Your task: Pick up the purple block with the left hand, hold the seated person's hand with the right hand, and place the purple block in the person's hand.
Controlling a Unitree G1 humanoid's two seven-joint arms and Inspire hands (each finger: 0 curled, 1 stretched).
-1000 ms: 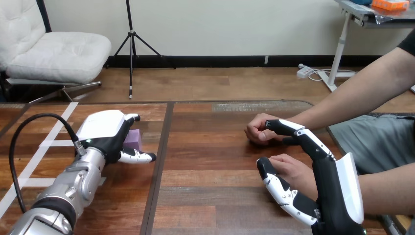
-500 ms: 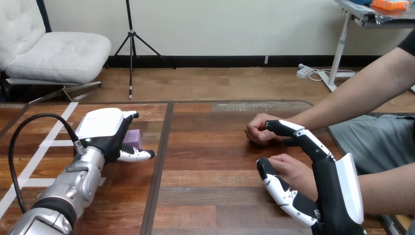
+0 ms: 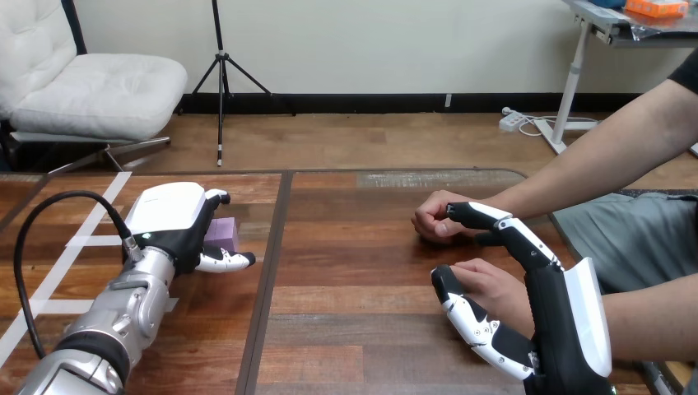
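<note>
Currently the purple block [image 3: 224, 234] sits enclosed by the left robot hand [image 3: 169, 220].

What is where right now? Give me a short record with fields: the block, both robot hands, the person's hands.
purple block: on the table, left part, partly covered by the left hand
left hand: over the block; grip cannot be told
right hand: in the air, above the person's hands; hold cannot be told
person's farther hand: on the table, beyond the nearer one
progress: block not yet in the person's hand
</note>
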